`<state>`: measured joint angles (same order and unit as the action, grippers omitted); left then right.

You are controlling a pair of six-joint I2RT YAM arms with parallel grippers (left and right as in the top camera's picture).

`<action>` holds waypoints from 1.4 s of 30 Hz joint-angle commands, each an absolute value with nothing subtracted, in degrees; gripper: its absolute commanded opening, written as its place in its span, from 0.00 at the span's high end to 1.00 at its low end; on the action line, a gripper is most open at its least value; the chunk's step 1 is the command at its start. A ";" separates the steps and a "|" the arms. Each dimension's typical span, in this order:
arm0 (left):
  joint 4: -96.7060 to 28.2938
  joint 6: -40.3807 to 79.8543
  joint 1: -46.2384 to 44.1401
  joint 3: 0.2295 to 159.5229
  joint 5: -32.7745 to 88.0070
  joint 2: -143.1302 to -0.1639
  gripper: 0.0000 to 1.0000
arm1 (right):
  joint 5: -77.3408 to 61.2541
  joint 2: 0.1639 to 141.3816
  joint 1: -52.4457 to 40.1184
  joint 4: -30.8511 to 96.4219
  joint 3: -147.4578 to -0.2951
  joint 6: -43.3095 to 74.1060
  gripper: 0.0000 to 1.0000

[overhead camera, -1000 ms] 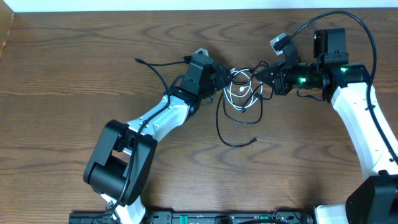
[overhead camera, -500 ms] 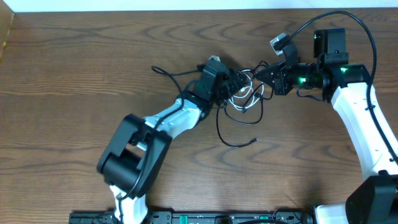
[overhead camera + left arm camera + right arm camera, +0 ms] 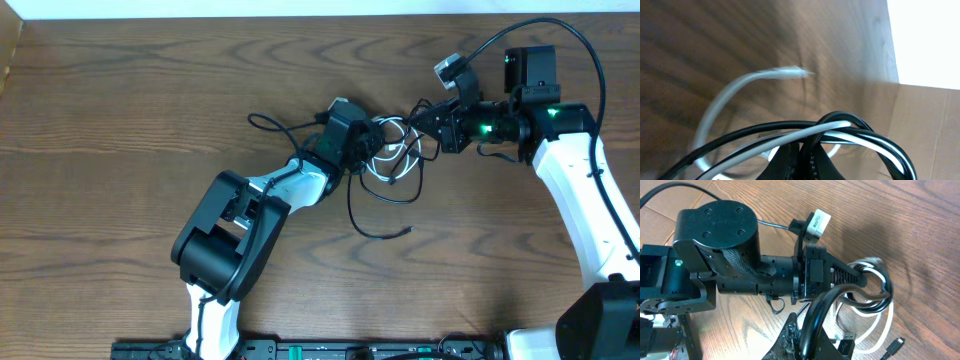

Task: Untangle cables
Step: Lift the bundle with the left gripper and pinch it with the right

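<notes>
1. Left claw (image 3: 373,140) is pinched shut on the cables (image 3: 392,150). In its wrist view black and white strands cross the fingertips (image 3: 790,157), which the bottom edge cuts off.
2. Right claw (image 3: 420,117) is clamped on the black cable (image 3: 810,320), and that cord mostly hides its tips.
3. The tangle hangs in the air between the claws, with the left claw at its 9 o'clock and the right at its 2 o'clock.
4. White cable (image 3: 390,170) loops out toward 5 o'clock. How it weaves through the black one is hard to make out.
5. A black tail runs toward 6 o'clock, ending in a small plug (image 3: 408,228).
6. The white end in the left wrist view is blurred.
</notes>
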<state>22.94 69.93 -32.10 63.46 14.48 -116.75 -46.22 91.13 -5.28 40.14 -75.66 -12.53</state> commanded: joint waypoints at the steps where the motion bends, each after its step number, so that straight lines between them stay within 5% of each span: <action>1: 24.75 62.76 -30.85 64.10 15.22 -117.10 0.93 | -46.28 91.00 -5.69 40.34 -76.07 -12.43 0.99; 10: 23.99 44.93 -25.26 64.12 27.90 -109.78 0.92 | -17.76 91.09 -5.67 40.80 -76.07 7.62 0.96; 13: 19.07 37.93 -23.92 64.12 27.92 -104.73 0.93 | -9.04 91.09 -5.67 41.19 -76.07 14.94 0.83; 17: 11.55 27.51 -23.24 64.12 27.94 -97.19 0.93 | -9.63 91.09 -5.69 39.90 -76.07 13.13 0.50; 20: 6.48 21.87 -23.27 64.12 28.64 -92.53 0.93 | -15.75 91.09 -5.67 38.04 -76.07 6.85 0.41; 30: -1.50 15.25 -22.41 64.12 43.03 -87.96 0.93 | -43.55 90.54 -5.93 30.20 -76.07 -4.82 0.37; 42: -2.96 20.73 -18.44 64.10 44.58 -87.96 0.92 | -45.19 91.11 -10.83 33.78 -76.07 -10.81 0.49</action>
